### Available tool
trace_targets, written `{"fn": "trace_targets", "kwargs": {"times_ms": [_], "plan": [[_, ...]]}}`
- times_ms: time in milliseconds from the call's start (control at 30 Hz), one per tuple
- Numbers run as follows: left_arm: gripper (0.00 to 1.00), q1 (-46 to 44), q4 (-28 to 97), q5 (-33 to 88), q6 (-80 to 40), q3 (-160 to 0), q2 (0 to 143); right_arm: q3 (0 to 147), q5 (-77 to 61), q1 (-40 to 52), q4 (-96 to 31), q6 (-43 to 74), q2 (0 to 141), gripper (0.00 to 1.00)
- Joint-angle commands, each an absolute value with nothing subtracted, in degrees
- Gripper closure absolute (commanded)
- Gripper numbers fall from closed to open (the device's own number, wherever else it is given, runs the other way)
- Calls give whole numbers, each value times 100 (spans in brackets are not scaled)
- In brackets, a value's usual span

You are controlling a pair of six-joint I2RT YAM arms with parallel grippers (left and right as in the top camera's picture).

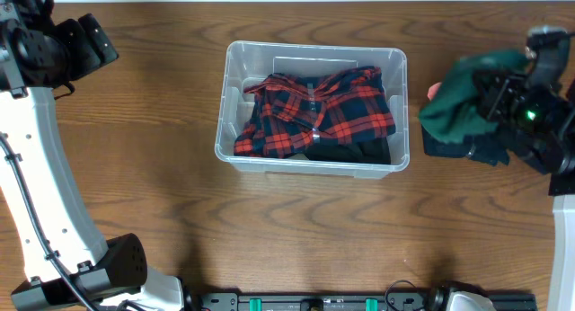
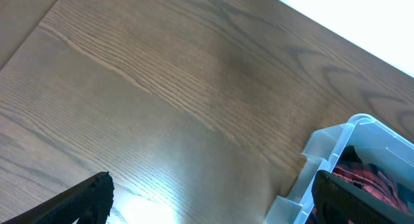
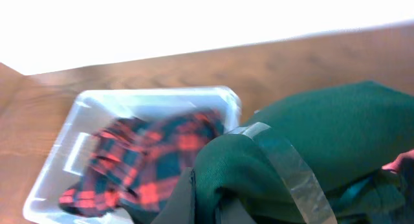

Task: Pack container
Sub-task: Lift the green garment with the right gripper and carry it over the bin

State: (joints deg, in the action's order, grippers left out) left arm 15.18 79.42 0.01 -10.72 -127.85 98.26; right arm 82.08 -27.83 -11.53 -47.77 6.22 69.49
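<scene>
A brown wooden desk [image 1: 135, 167] shows bold grain under a satin finish that throws back a pale glare. The large rectangular clear plastic container [image 1: 232, 95] looks smooth and faintly glossy. The red-and-navy plaid cloth shirt [image 1: 323, 113] and dark green cloth garment [image 1: 458, 100] look soft and matt, the white robot arm casing [image 1: 36, 185] smooth.

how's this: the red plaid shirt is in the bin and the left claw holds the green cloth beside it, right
One slip: it is the right claw that holds the green cloth beside the bin, as the overhead view shows. The red plaid shirt is in the bin.
</scene>
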Motion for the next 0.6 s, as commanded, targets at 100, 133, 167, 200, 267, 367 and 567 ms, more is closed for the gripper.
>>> {"fn": "trace_targets", "kwargs": {"times_ms": [100,133,167,200,267,367,567], "plan": [[2,1535,7944,-27,-1103,-12772,9848,8584,-2987,-158,-4093,311,7002,99],[2,1535,7942,-27,-1103,-12772,9848,8584,-2995,-10,-3959,311,7061,99],[2,1535,7944,-27,-1103,-12772,9848,8584,-3013,139,-3826,309,7135,99],[2,1535,7944,-27,-1103,-12772,9848,8584,-3044,311,-3664,287,7236,99],[2,1535,7944,-27,-1103,-12772,9848,8584,-3052,637,-3315,266,7470,99],[2,1535,7944,-27,-1103,-12772,9848,8584,-3319,1105,-2663,73,7878,99],[2,1535,7944,-27,-1103,-12772,9848,8584,-4101,1935,-1253,-403,8809,99]]}}
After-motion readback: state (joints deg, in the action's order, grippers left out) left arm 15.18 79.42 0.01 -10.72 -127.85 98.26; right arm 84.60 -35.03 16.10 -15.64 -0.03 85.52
